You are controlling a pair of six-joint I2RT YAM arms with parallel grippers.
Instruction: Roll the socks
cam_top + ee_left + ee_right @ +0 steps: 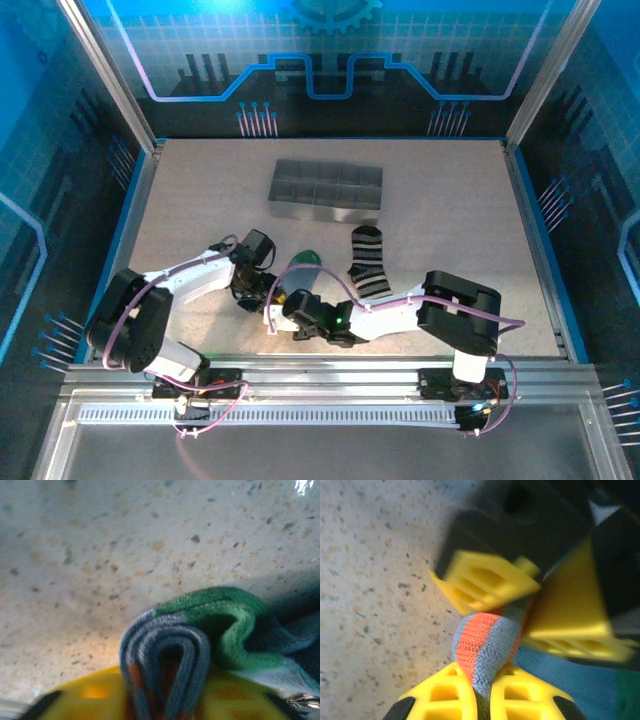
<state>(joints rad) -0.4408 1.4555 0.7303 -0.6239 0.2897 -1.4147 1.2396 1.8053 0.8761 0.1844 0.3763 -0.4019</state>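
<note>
Speckled table point(450, 190) lies bare toward its right edge; right fingers point(440, 696) pinch the grey-blue sock point(487, 647), left fingers point(485, 582) straddle it, grip unclear.

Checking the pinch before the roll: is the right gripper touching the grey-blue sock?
Touching. In the right wrist view, the right gripper has its two yellow fingers closed on the grey-blue sock, with the orange-striped fabric squeezed between them.

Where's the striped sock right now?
In the top view, the striped sock lies mid-table, in front of the grey tray, right of the green cuff of the grey-blue sock.
</note>
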